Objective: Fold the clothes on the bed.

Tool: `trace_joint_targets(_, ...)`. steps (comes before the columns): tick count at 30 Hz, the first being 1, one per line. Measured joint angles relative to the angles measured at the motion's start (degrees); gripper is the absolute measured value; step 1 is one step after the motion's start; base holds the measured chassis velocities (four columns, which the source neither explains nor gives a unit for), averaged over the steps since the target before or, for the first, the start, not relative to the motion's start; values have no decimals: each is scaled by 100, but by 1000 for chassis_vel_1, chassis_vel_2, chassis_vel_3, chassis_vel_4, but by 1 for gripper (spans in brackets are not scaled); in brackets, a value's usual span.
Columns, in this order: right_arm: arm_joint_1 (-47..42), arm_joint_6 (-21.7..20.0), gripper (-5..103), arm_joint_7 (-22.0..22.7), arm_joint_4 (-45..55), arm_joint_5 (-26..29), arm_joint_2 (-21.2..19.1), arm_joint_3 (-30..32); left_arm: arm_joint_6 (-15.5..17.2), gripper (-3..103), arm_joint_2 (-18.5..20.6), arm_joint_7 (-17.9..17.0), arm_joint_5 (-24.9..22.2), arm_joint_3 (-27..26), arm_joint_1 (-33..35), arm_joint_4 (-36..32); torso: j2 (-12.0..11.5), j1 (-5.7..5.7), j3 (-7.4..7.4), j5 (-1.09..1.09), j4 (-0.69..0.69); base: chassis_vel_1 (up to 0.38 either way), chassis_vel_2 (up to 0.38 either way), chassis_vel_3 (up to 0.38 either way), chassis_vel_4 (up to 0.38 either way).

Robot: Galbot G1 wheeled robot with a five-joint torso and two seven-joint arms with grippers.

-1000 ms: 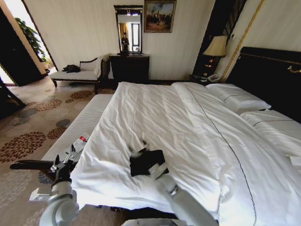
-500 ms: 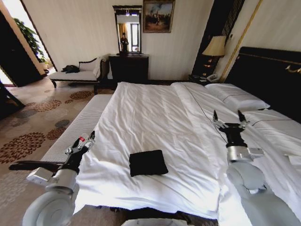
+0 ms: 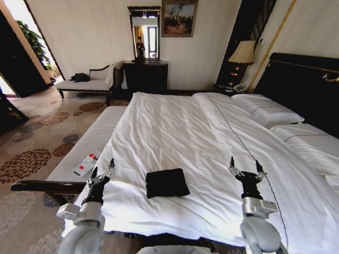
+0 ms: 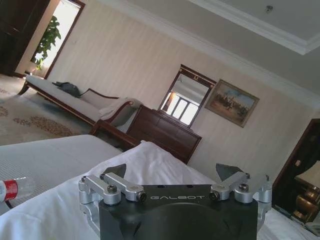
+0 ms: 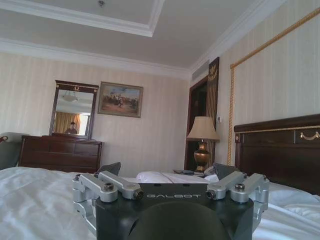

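Black cotton, folded into a small flat rectangle, the T-shirt lies on the white duvet near the foot edge of the bed, roughly midway between the two arms. Nothing rests on it or touches it; bare duvet surrounds it on all sides.

The left gripper hangs over the near left corner of the bed, to the left of the shirt and apart from it, fingers spread and holding nothing. The right gripper sits to the right of the shirt, well apart, above the duvet, fingers likewise spread and empty. In the left wrist view the left gripper shows its fingertips parted with the duvet and room beyond; the right wrist view shows the right gripper the same way, facing the far wall.

Beside the bed's left edge runs a long white-cushioned bench with a plastic bottle with a red cap lying on it, close to the left gripper. Pillows lie at the head of the bed, far from the shirt. Beyond the bed stand a dark dresser with a mirror, a chaise against the wall, and a lamp by the headboard. Patterned carpet lies open on the left
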Motion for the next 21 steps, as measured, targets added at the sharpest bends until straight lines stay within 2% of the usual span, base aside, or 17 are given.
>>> trace_joint_targets(21,25,8,100,-22,-1,-2,-14,-23,3,100,12,22,-12,-27,1,-16,0,0,1,0,0,0,0,0,0)
